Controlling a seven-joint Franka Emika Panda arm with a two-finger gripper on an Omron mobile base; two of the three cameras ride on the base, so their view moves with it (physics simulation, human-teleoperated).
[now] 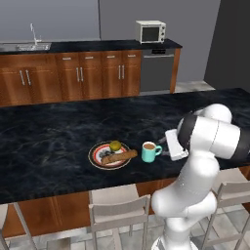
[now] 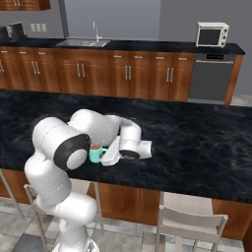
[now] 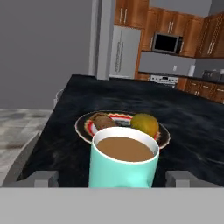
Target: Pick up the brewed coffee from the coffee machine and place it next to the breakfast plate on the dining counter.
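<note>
On the dining counter (image 1: 58,132), one mug (image 1: 149,152) beside one plate (image 1: 97,157), end effector (image 3: 112,178) spread wide

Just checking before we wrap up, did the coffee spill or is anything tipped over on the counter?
Nothing stands out. The teal mug stands upright on the dining counter beside the breakfast plate, coffee level inside, no spill visible. The roll and fruit sit on the plate.

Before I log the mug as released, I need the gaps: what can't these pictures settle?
- Contact: in the hand view, the fingertips flank the mug, but the bottom edge cuts off their pads.
- Gripper: left base view, its jaws show only small.
- Mug handle: right base view, the arm covers part of the mug.
- Breakfast plate: hand view, the mug hides its near rim.
</note>
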